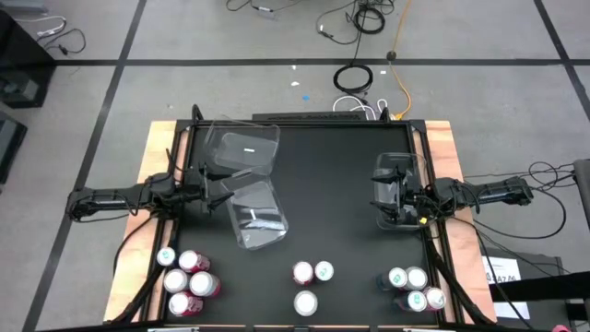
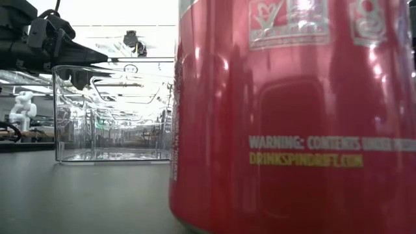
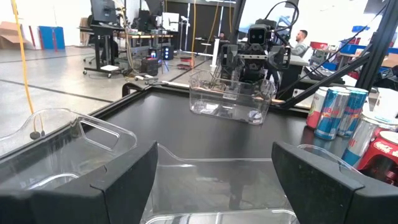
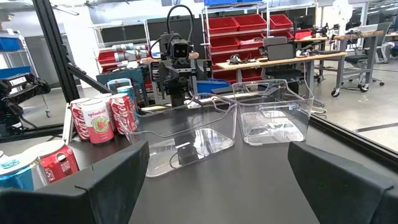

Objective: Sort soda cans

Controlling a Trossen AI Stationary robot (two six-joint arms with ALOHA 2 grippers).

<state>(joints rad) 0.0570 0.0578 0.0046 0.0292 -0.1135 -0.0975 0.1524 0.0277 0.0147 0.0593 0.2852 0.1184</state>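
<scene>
On your worktop (image 1: 323, 184): three clear bins (image 1: 243, 150) (image 1: 256, 214) (image 1: 395, 189), each empty; soda cans (image 1: 188, 281) outside them; left claw (image 1: 214, 189) and right claw (image 1: 395, 205) both apart.

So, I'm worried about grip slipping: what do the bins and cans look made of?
The bins look like clear glossy plastic: the table shows through them. The soda cans look like thin metal, with shiny silver tops and printed glossy sides.

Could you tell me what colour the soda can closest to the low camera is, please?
The soda can is red with white label graphics and yellow small print, best seen in the low view.
</scene>
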